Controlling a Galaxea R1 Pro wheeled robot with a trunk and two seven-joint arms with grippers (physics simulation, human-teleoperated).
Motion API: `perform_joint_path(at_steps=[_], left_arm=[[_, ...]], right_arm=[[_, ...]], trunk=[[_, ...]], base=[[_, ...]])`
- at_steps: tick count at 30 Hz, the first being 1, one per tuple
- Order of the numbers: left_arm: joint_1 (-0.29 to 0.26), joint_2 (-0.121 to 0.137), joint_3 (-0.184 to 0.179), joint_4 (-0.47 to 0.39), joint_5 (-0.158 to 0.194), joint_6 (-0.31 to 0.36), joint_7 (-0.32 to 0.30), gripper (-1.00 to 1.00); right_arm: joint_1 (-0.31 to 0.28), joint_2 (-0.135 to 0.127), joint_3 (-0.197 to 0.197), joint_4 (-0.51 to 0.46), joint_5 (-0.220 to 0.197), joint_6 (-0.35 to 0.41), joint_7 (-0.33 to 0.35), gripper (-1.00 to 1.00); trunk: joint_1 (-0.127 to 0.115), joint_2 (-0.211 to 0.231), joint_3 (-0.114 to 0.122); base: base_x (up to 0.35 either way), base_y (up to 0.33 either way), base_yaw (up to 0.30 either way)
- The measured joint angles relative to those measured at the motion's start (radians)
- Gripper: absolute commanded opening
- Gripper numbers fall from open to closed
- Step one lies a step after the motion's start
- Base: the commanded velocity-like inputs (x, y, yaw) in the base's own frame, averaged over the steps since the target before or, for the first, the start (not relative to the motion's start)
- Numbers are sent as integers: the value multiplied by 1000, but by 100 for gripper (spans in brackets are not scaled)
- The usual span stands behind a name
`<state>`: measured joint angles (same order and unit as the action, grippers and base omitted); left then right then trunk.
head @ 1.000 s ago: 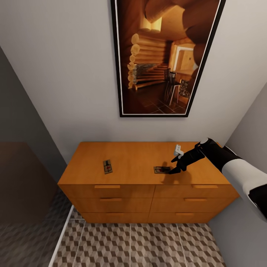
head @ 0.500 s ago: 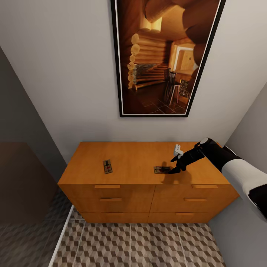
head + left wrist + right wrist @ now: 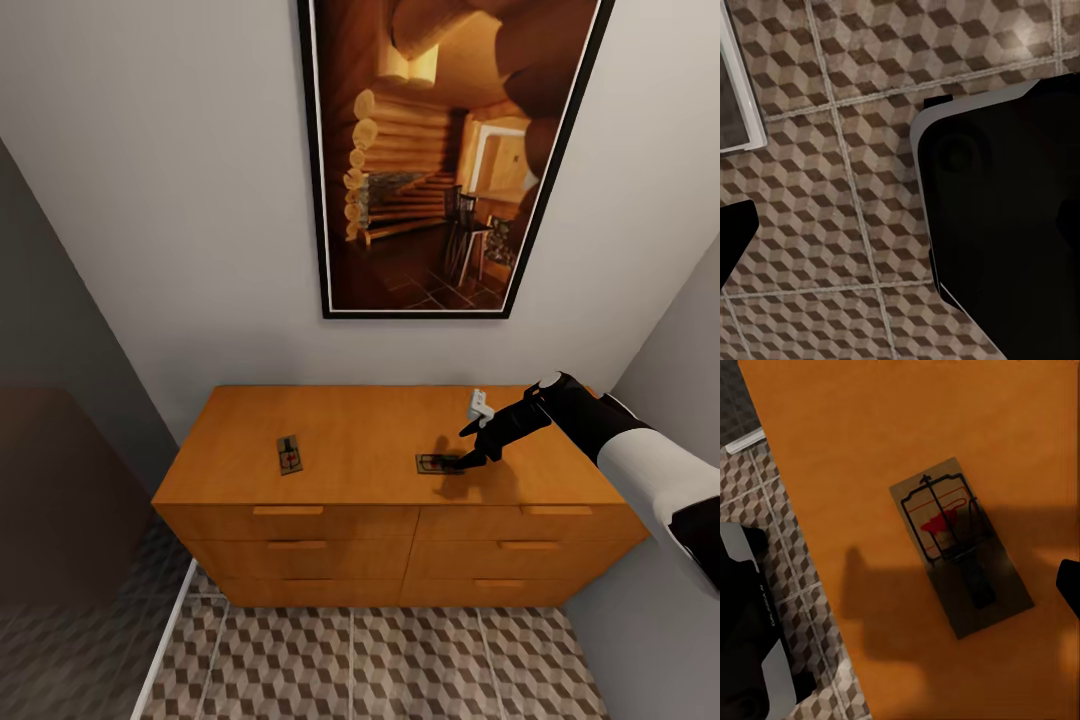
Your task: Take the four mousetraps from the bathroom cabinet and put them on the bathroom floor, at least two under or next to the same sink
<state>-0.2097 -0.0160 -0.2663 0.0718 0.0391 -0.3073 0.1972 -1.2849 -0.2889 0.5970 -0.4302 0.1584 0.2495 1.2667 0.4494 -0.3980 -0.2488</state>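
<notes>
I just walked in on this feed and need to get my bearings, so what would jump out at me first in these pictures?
A tall dark-framed picture of a log-cabin interior hangs on the wall above the low orange-brown cabinet. On the cabinet top lie two mousetraps: the left mousetrap sits alone, while the right gripper reaches down at the right mousetrap. The cube-patterned bathroom floor spreads in front of the cabinet.

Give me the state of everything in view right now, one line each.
Left mousetrap: lying flat on the cabinet top, untouched.
Right mousetrap: flat on the cabinet top, right gripper at its edge, not lifted.
Cabinet: all visible drawers shut.
Right gripper: low over the right mousetrap; whether the fingers are open or shut can't be told.
Bathroom floor: no mousetraps on the visible tiles.
Framed picture: hanging on the wall above the cabinet.
</notes>
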Motion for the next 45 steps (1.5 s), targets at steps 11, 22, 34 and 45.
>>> perform_joint_path(at_steps=[11, 22, 34, 45], left_arm=[[0, 0, 0, 0, 0, 0, 0, 100], [0, 0, 0, 0, 0, 0, 0, 100], [0, 0, 0, 0, 0, 1, 0, 100], [0, 0, 0, 0, 0, 1, 0, 100]], right_arm=[[0, -1, 0, 1, -2, -12, 1, 100], [0, -2, 0, 2, -3, -34, 3, 100], [0, -1, 1, 0, -3, -41, 25, 100], [0, -3, -1, -3, -2, -72, 106, 100]], trunk=[[0, 0, 0], [0, 0, 0], [0, 0, 0], [0, 0, 0]], base=[[9, 0, 0], [0, 0, 0], [0, 0, 0], [0, 0, 0]])
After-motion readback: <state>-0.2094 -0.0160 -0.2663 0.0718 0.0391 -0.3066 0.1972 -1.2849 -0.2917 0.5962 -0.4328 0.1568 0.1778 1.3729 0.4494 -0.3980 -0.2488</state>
